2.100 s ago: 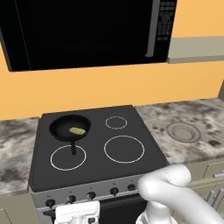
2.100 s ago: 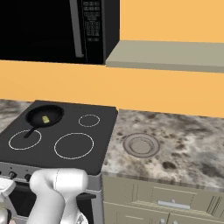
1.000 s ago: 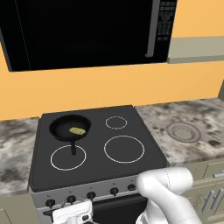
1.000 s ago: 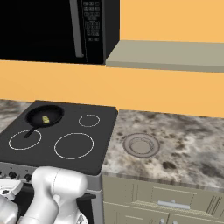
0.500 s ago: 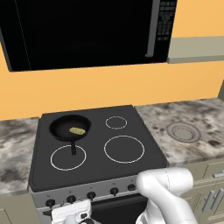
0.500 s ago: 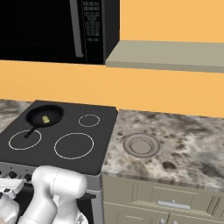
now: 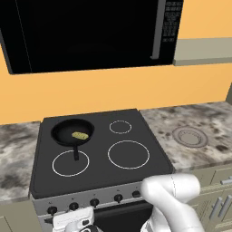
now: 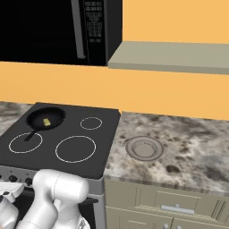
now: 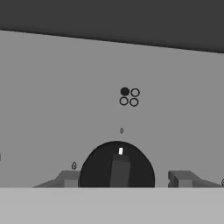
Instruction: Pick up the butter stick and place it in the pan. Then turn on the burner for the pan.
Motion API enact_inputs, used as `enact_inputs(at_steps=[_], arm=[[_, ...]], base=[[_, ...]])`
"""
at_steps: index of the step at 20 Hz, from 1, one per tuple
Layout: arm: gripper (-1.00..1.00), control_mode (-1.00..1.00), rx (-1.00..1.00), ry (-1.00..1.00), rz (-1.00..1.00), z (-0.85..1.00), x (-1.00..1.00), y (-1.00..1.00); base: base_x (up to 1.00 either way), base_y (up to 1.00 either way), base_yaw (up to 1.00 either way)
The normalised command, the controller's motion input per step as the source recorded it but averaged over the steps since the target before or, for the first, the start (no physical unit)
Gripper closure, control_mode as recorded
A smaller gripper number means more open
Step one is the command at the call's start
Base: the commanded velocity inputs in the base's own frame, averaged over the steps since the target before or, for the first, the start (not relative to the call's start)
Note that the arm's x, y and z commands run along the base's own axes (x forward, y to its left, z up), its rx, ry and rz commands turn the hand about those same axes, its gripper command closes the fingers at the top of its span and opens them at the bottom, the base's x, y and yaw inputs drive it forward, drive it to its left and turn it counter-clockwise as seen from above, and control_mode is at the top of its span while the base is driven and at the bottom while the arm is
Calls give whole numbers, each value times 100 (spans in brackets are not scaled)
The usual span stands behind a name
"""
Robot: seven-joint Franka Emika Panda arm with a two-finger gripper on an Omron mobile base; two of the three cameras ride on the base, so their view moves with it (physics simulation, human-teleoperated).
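Black stove (image 7: 104, 181) set between marbled counters: flat top, four ringed burners, a row of knobs along the front panel.

Pan (image 7: 72, 131) on the rear-left burner, handle pointing toward the front. Stiff and heavy for its size; needs no handling now, judging by what lies in it.

Gripper (image 9: 126, 178) low at the front panel, facing it squarely. Fingertips (image 9: 70, 178) apart, one on each side of a round black knob (image 9: 117, 168); a clear gap on one side and barely any on the other, so straddling rather than clamped.

Knob: rigid, smooth, raised bar down the middle with a white mark at its top. Above it, a four-circle burner icon (image 9: 129, 97) with the upper-left circle filled, which probably marks the rear-left burner, the one under the pan. Best taken across the rim or the bar with both pads seated evenly; likely slippery if pinched only at the edge, and may want a push as well as a twist.

Butter stick (image 7: 80, 135) lying flat inside the pan, near the middle, touching the base. Light, soft, greasy; dents and slides easily under a hard squeeze. Placing step looks done, leaving only the burner.
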Motion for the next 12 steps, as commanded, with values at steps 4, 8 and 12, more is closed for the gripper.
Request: enact_inputs(at_steps=[4,8,12], arm=[[100,-100,-2,7,0,0,0,19],[100,-100,-2,1,0,-1,0,31],[100,-100,-2,0,1,-1,-3,34]], base=[[0,0,0],[0,0,0],[0,0,0]])
